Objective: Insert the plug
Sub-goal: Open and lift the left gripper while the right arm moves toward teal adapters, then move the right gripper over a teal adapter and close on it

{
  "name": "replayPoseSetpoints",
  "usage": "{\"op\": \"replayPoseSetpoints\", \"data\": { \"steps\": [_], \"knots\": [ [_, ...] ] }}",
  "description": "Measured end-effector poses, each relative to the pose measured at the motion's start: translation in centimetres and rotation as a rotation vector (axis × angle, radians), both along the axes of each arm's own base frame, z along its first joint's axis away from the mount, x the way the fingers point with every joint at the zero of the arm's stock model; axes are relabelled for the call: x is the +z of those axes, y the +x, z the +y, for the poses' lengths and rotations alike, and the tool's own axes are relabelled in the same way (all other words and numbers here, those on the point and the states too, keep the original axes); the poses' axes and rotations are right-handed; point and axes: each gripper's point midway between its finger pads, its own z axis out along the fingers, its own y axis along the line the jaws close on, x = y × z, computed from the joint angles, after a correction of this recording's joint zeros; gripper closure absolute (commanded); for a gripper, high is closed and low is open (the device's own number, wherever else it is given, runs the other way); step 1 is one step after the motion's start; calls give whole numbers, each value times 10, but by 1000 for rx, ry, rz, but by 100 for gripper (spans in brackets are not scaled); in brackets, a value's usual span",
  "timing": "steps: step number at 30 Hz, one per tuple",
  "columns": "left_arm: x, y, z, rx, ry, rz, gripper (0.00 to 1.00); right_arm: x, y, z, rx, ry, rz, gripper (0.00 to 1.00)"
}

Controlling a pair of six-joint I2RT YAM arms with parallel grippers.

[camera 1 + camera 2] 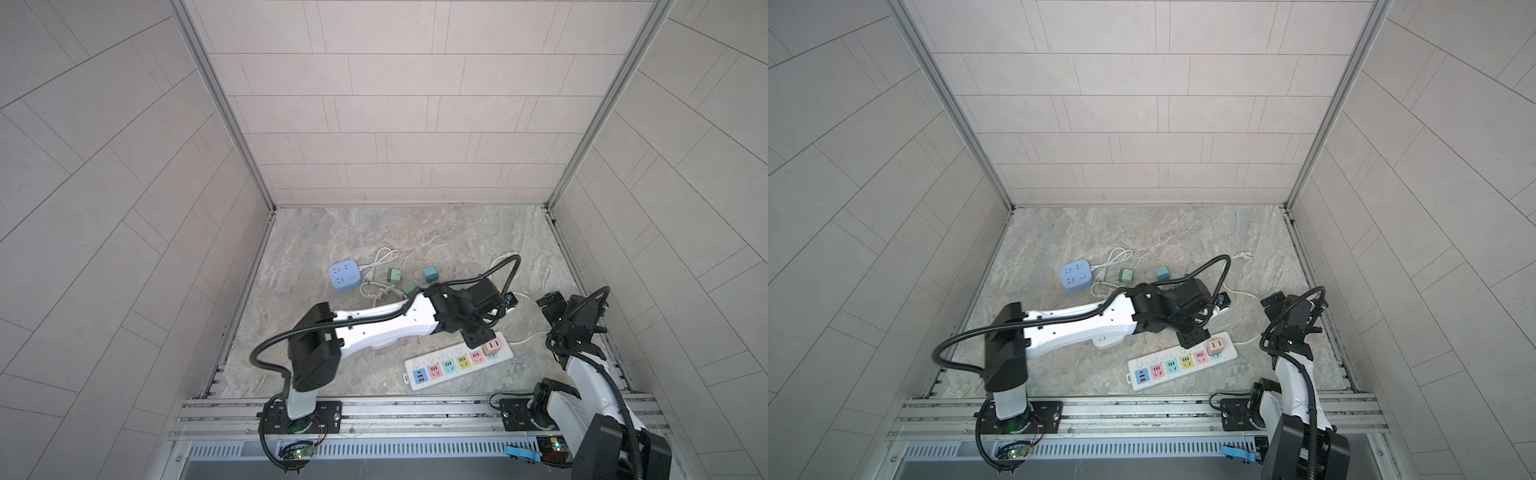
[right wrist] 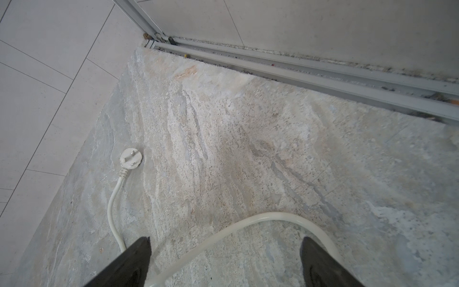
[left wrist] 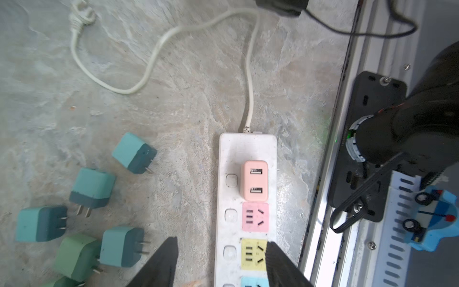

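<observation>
Pink plug [image 3: 254,180] sat upright in the end socket of the white power strip [image 3: 248,146], the socket nearest where the cord came out, with its two USB ports facing up. The strip lay slantwise close to the front edge of the counter [image 1: 316,232], right of the middle, and the plug showed at its right end in both top views. And look at the left gripper [image 3: 221,242]: spread, nothing between its fingers, hovering over the strip around the yellow socket [image 3: 253,253], two places along from the plug, with the pink socket [image 3: 255,217] between. Over by the right edge the right gripper [image 2: 226,239] hung with its fingers wide apart, gripping nothing, the white cord [image 2: 273,216] curving across the counter beneath them. Further in, toward the middle, a scatter of loose teal plugs [image 3: 134,152] and green plugs [image 3: 77,256] lay on their sides, pins showing, well apart from the strip. Beyond them to the left sat a blue socket cube [image 1: 343,275] with its own thin cable looped beside it. Farthest back, the cord's wall plug [image 2: 131,158] lay with its pins up.
</observation>
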Motion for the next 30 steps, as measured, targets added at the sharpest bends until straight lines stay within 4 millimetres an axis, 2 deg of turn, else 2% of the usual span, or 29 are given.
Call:
{"op": "replayPoseSetpoints", "data": {
  "steps": [4,7,9,11,14,17,21,24,30],
  "knots": [
    [15,12,57,123,-127,-26,37,3,0,7,29,-18,-24,1],
    [19,29,110,302,-258,-85,30,13,7,26,107,-66,-46,0],
    [19,32,143,409,-364,-130,22,22,14,46,192,-104,-53,0],
    [18,27,164,468,-459,-158,17,32,23,69,288,-121,-59,1],
    [20,25,188,536,-565,-198,16,50,34,112,463,-135,-68,5],
    [32,29,198,592,-630,-229,16,69,40,153,609,-161,-39,7],
    [43,34,200,623,-675,-245,16,83,47,189,717,-199,28,13],
    [40,33,196,612,-672,-232,16,72,57,204,765,-211,125,19],
    [30,25,179,531,-647,-176,16,30,60,218,823,-238,328,22]
  ]
}}
